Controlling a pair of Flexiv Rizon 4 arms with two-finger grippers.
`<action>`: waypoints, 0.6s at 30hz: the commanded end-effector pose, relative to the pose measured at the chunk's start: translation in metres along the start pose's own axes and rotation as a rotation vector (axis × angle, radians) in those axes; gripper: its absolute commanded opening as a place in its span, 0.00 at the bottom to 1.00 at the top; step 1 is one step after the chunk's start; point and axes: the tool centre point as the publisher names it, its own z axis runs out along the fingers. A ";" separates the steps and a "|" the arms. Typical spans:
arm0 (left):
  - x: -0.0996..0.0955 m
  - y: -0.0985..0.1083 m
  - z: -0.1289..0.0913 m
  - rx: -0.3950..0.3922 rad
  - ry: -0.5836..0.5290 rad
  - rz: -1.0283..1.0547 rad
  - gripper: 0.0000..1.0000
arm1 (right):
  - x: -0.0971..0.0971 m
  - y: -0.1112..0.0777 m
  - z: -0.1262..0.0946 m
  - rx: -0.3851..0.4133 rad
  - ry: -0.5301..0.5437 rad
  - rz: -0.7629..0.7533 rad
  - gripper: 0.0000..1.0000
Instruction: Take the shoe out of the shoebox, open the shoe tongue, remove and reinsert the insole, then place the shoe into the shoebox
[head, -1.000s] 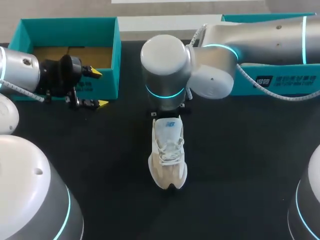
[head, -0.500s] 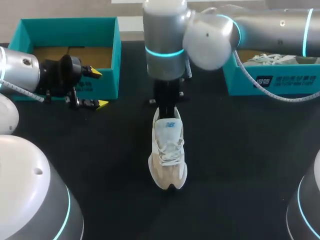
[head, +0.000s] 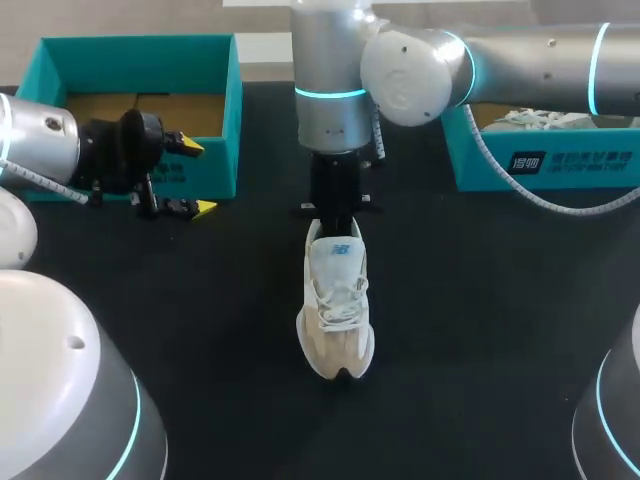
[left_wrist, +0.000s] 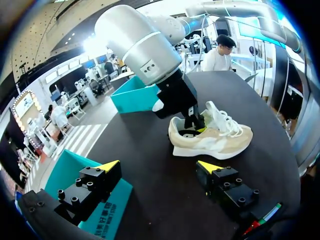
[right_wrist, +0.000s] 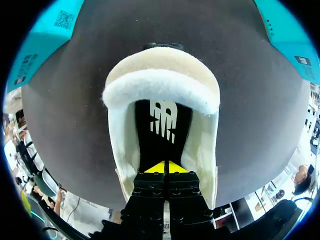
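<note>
One shoe (head: 337, 310), toe robotward, heel under right end effector (right_wrist: 164, 169), fingertips (right_wrist: 156, 168) together; left end effector (left_wrist: 159, 165) agape.

We see a cream-and-white sneaker (head: 337, 315) with white laces (head: 340, 295), its insole (right_wrist: 162, 135) black with a white mark, on a black worktop (head: 480, 320). The upper-left shoebox (head: 140, 50) and upper-right shoebox (head: 560, 165) are teal.

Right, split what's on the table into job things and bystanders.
Job: shoe, its black insole, right gripper shut in its opening, left box and right box (which is its shoebox, unclear).
Bystanders: second shoe in right box; left gripper, open.
</note>
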 end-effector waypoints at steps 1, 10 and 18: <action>0.001 -0.001 0.000 -0.006 0.000 -0.001 1.00 | 0.001 -0.004 0.001 -0.007 0.014 0.012 0.09; 0.001 -0.001 0.000 -0.006 0.000 -0.001 1.00 | 0.001 -0.009 -0.002 -0.031 0.020 0.040 1.00; 0.001 -0.001 0.000 -0.006 0.000 -0.001 1.00 | 0.003 -0.009 -0.002 -0.029 0.005 0.024 1.00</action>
